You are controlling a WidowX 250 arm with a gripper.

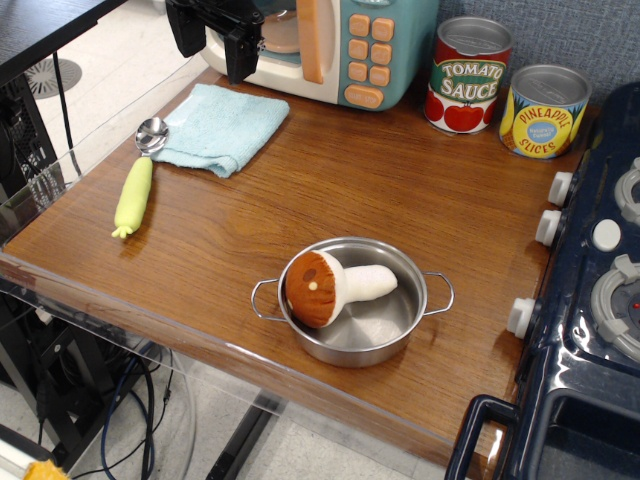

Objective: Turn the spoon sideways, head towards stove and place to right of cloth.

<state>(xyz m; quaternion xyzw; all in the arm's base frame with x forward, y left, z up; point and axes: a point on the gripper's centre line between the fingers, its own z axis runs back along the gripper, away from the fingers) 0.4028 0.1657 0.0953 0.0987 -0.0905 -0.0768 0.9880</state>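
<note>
The spoon point(137, 183) lies on the wooden table at the left, its lime-green handle pointing to the front and its silver bowl at the back, touching the left edge of the cloth. The light blue cloth point(222, 127) lies folded at the back left. The dark navy stove point(590, 300) with white knobs fills the right edge. My gripper point(215, 35) hangs at the top left, above and behind the cloth, in front of the microwave. It is dark and partly cut off by the frame. Its jaws are open.
A teal and cream toy microwave point(350, 45) stands at the back. A tomato sauce can point(468, 76) and a pineapple slices can point(543, 111) stand at the back right. A steel pot point(410, 300) holding a toy mushroom point(330, 287) sits front centre.
</note>
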